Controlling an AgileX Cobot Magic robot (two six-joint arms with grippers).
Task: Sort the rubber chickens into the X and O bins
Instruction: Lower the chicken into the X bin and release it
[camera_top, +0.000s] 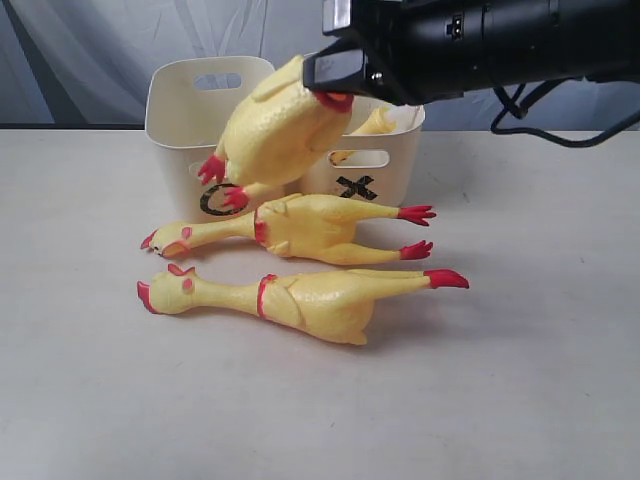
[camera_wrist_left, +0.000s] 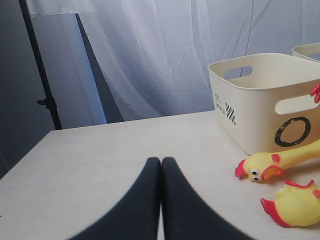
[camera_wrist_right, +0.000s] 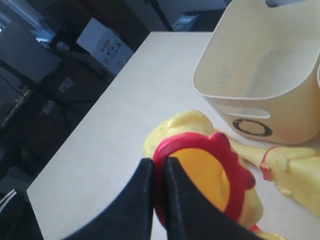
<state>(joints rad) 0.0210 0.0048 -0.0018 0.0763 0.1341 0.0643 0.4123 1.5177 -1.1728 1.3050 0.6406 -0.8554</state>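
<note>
Pale table (camera_top: 90, 420), grey drapes behind. At left, the left end effector (camera_wrist_left: 161, 167) is closed and empty. Two lying chickens (camera_top: 310, 228) (camera_top: 310, 298) point heads left, feet right. A soft, light, floppy hanging chicken (camera_top: 275, 130) slants feet down-left before the O bin (camera_top: 180, 95). The right end effector (camera_wrist_right: 160, 172) pinches its red-rimmed neck end, likely the firmest hold. The X bin (camera_top: 400, 160) stands right.

A pale cream, matte worktop (camera_top: 530, 390) lies in even light with soft shadows. Behind it hangs a sheer white curtain in loose folds (camera_wrist_left: 165, 55). A thin black metal pole (camera_wrist_left: 40, 75) stands beside it, against a dark grey wall (camera_wrist_left: 15, 100). Off one edge of the worktop, a white cardboard box (camera_wrist_right: 104, 42) sits among dim clutter.
</note>
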